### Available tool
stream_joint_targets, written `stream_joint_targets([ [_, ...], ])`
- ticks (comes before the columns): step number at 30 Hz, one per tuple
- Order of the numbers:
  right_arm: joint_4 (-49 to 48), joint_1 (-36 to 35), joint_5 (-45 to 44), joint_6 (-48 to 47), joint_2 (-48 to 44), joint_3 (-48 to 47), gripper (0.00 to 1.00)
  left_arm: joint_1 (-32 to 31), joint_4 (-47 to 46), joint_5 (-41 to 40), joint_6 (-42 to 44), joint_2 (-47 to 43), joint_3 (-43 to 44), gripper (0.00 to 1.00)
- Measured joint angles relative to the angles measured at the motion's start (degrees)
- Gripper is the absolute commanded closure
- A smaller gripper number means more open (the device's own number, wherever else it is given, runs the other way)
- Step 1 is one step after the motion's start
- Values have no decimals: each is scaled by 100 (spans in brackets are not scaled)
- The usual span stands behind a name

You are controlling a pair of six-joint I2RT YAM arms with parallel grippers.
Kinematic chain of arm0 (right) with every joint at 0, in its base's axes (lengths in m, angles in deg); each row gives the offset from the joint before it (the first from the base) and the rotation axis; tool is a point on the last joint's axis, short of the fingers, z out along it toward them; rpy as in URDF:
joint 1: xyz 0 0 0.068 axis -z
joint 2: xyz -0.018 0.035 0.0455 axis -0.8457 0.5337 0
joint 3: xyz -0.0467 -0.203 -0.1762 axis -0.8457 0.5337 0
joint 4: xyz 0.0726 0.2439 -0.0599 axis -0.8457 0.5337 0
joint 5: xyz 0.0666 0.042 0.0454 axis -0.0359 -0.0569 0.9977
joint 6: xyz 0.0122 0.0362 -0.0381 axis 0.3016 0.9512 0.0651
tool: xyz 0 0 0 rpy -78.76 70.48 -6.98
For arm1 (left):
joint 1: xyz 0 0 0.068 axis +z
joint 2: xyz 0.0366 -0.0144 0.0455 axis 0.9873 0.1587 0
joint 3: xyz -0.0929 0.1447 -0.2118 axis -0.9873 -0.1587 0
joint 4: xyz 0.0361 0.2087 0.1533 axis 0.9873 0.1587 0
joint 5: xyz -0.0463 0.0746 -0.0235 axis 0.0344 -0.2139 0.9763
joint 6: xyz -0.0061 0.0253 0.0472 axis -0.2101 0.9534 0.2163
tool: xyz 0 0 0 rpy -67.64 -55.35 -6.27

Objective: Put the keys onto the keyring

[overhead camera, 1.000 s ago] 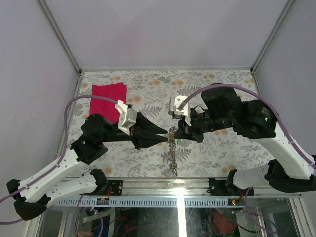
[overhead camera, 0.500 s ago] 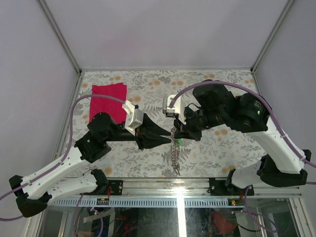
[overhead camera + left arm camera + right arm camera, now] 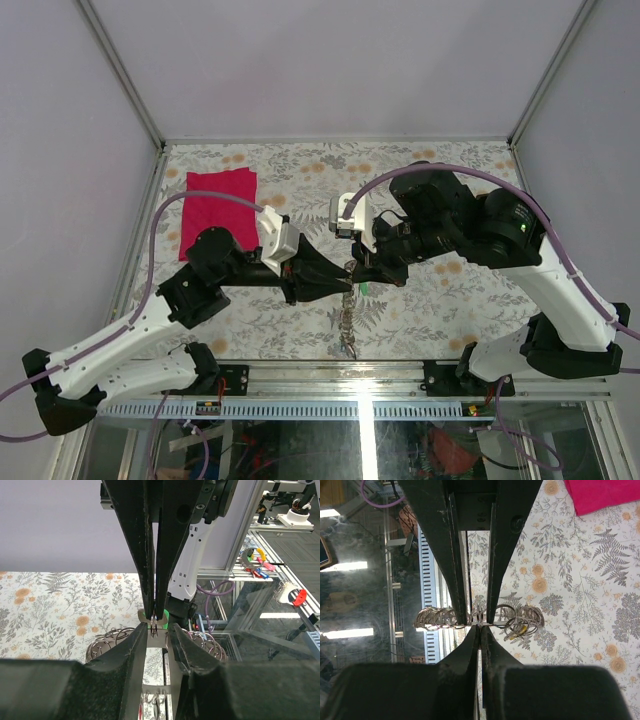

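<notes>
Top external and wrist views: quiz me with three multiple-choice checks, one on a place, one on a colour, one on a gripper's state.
1. Where on the table does the red cloth lie?
A far left; B near right; C under the grippers.
2. What colour is the key head seen in the left wrist view?
A blue; B green; C black.
3. How is the right gripper?
A wide open; B out of view; C shut on the keyring.
Answers: 1 A, the cloth sits by the far left edge; 2 B, the plastic head shows green; 3 C, its fingers meet on the ring in its own wrist view.
</notes>
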Motion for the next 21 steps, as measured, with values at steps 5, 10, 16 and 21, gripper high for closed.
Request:
stream_joint_targets([
  [5,4,0,4,-2,0,0,100,-26,39,-7,35,59,39,94],
  [10,9,0,42,-9,0,0,100,-26,87,-33,92,79,83,100],
  [16,-39,0,22,57,-22,42,74,-26,98,-50,96,68,83,100],
  [21,-605,0,-74,326,-391,531,65,-46,284,-129,98,26,83,100],
])
